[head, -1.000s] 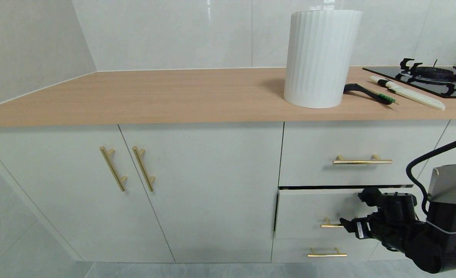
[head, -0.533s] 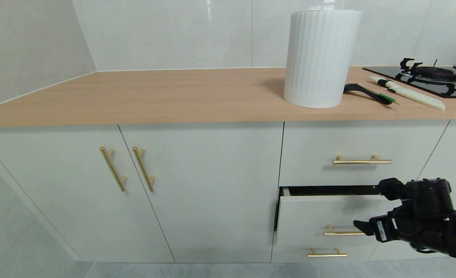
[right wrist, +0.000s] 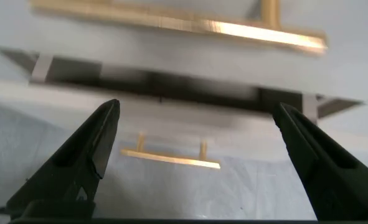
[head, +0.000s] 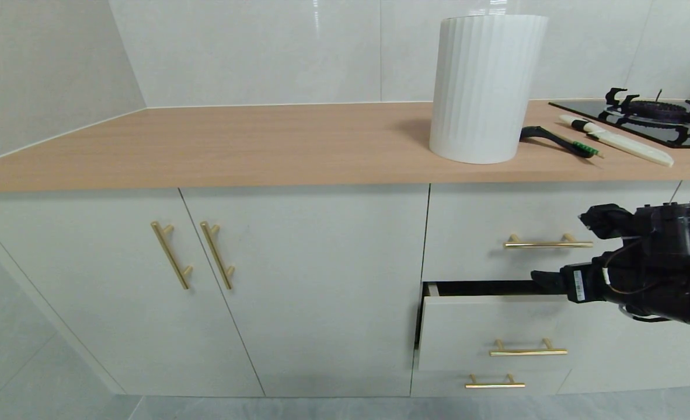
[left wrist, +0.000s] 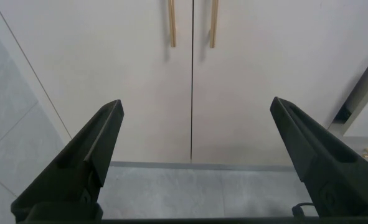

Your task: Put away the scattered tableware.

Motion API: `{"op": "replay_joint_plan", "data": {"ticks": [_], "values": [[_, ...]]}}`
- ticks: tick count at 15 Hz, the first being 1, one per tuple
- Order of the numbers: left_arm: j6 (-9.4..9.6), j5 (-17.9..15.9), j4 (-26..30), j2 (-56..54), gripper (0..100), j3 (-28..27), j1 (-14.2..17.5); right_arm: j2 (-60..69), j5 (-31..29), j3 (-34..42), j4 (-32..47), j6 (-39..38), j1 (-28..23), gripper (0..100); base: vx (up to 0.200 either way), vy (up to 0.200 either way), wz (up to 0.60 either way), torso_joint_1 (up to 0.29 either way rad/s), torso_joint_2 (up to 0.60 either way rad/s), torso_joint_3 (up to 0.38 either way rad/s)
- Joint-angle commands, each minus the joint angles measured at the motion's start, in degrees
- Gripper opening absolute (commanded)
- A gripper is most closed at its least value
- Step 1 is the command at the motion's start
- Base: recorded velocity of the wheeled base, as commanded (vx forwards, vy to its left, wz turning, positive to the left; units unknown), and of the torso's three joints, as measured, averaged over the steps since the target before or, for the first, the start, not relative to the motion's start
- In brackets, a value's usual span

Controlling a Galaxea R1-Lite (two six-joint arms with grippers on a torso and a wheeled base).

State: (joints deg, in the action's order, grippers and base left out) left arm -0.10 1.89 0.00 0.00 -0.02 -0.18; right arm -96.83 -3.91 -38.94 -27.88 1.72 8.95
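A white knife [head: 619, 140] and a black tool with a green tip [head: 558, 140] lie on the wooden counter [head: 234, 146], right of a tall ribbed white container [head: 485, 87]. Below them the middle drawer [head: 485, 324] is pulled partly out, showing a dark gap above its front. My right gripper [head: 568, 251] hangs open in front of that gap, beside the top drawer's gold handle [head: 548, 244], holding nothing. In the right wrist view the right gripper [right wrist: 196, 111] faces the drawer gap [right wrist: 171, 81]. My left gripper [left wrist: 196, 107] is open and empty, low before the cabinet doors.
A gas hob [head: 648, 116] sits at the counter's far right. Two cabinet doors with slanted gold handles [head: 193, 254] fill the left. The middle drawer's handle [head: 529, 351] and a lower handle [head: 495, 384] are free. Grey floor tiles [left wrist: 171, 193] lie below.
The middle drawer slid further out with my right gripper at its handle. The gripper then left the handle and rose to the level of the gap above the drawer front.
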Motion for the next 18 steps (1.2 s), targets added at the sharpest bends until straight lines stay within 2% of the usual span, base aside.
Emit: {"op": "replay_joint_plan", "data": {"ticks": [1, 9, 18], "values": [[0.01, 0.0, 0.0, 0.1, 100, 0.0, 0.0, -5.3, 0.0, -1.8, 0.0, -0.3, 0.0, 100, 0.000, 0.000, 0.00, 0.000, 0.00, 0.000], [0.01, 0.0, 0.0, 0.1, 100, 0.0, 0.0, -15.4, -1.4, -2.2, -8.2, -2.7, 0.3, 100, 0.000, 0.000, 0.00, 0.000, 0.00, 0.000], [0.01, 0.0, 0.0, 0.1, 100, 0.0, 0.0, -16.1, -1.7, -0.9, -8.7, -2.2, 0.4, 100, 0.000, 0.000, 0.00, 0.000, 0.00, 0.000]]}}
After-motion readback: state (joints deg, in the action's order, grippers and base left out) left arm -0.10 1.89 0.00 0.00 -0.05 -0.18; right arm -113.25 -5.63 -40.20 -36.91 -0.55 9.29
